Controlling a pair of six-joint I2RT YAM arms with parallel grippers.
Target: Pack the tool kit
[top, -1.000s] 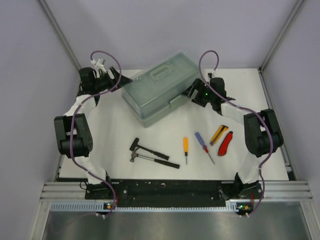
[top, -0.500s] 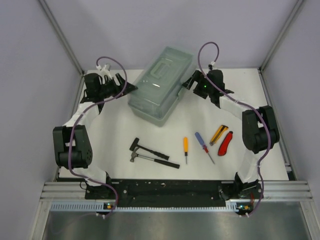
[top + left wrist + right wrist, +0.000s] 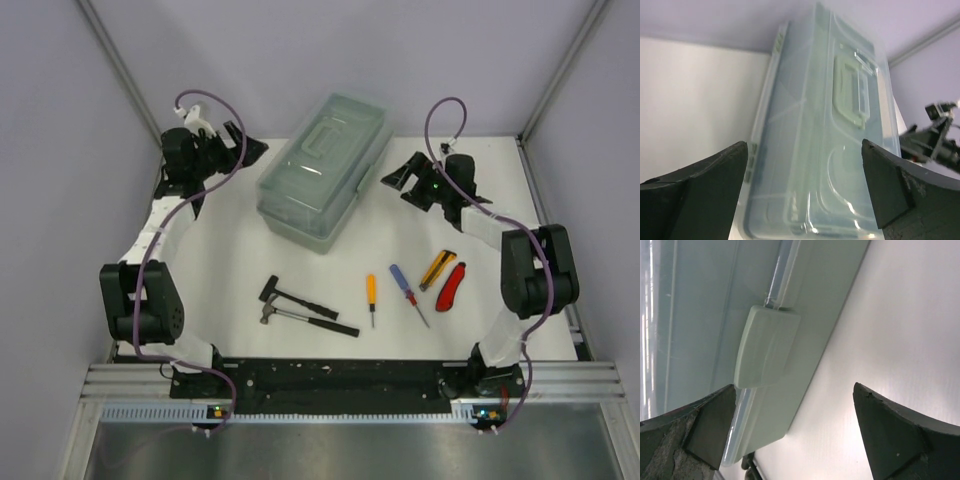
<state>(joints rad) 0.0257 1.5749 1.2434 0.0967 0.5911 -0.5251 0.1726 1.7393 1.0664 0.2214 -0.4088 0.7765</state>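
Large grey-green plastic toolbox with translucent lid (image 3: pixel 322 172), just swung round, stands closed at far middle of table (image 3: pixel 230 250). Left fingers (image 3: pixel 705 185), right fingers (image 3: pixel 895 435) released, backed off beside it. Loose hand tools (image 3: pixel 371 292) lie outside; opening probably next.

No readable text, labels or numbers.

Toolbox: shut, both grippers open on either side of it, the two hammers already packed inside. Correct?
Not quite. The hammers are not inside. The top external view shows them lying on the table in front of the toolbox, next to the other tools. The rest holds: the toolbox is shut, with the left gripper and right gripper open on either side of it.
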